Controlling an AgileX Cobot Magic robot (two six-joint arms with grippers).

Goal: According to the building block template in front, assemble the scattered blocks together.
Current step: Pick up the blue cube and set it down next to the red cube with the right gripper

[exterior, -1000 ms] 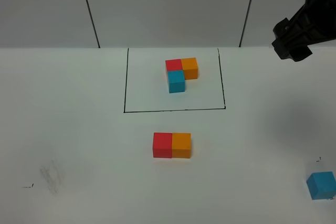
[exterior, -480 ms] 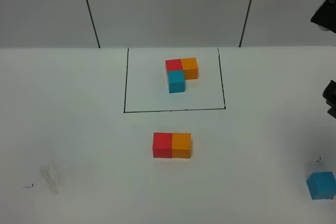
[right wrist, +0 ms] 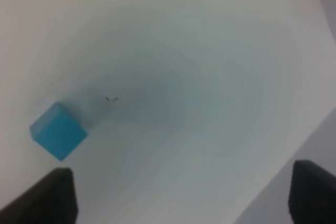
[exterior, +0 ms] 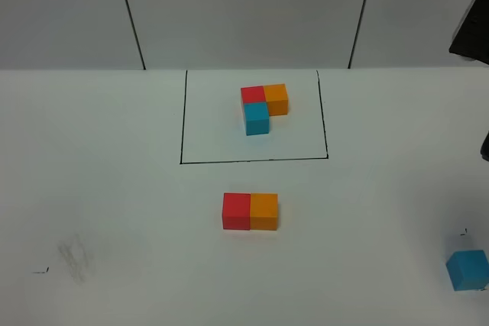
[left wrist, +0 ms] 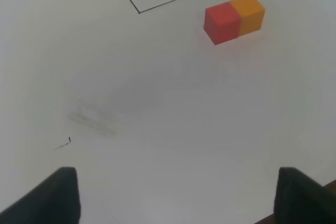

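Left gripper [left wrist: 181, 198]: both fingertips spread wide over the white table [exterior: 114, 188], gripping nothing. Its wrist view takes in the near left corner of the black frame [exterior: 252, 162].

Right gripper [right wrist: 184, 195]: fingertips likewise wide apart, hanging above the table and gripping nothing. In the high view only dark parts of the right arm [exterior: 474, 32] show at the picture's edge, to the right of the frame.

Building block template [exterior: 263, 106]: sits inside the frame, nearer its far side. Red and orange stand in a row, touching, with blue against the near face of red.

Red cube [exterior: 236, 211] and orange cube [exterior: 264, 211]: outside the frame, just past its near line, about level with its middle. They lie side by side, faces touching, red on the left and orange on the right, matching the template's row.

Blue cube [exterior: 467, 269]: well apart from the frame, off beyond its near right corner, and well apart from the red and orange pair. It rests flat on the table, turned slightly. A small pen mark [right wrist: 111, 99] lies just beside it. The right wrist view shows this cube off to one side of the fingertips, not between them.

Grey smudge [exterior: 74, 256]: on the table well off the frame's near left corner.
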